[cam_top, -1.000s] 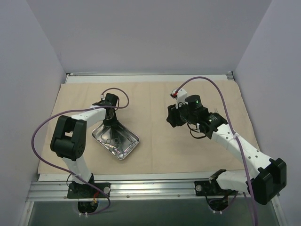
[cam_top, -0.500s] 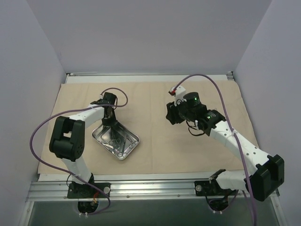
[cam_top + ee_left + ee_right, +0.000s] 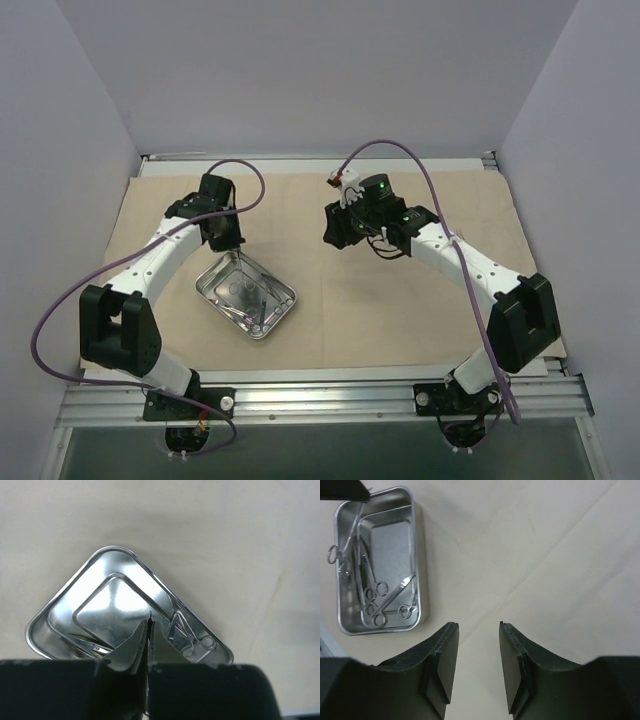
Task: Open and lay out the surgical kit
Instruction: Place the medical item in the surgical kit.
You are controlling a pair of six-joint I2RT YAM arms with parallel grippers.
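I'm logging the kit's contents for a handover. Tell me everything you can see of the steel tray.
The steel tray is small, shiny and rectangular, with rounded corners, a raised rim and a stepped floor. It lies flat on the beige cloth, diagonal in the top view. Several ring-handled instruments lie inside. The left gripper hangs above one corner, shut, seemingly on another instrument; no gripper touches the tray.

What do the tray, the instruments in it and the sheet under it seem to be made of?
Tray: polished metal, probably steel, since it gives mirror-like reflections.
Instruments: bright metal too, thin and shiny.
Sheet: beige fabric, it seems; it is matte with soft creases, though no weave is visible.
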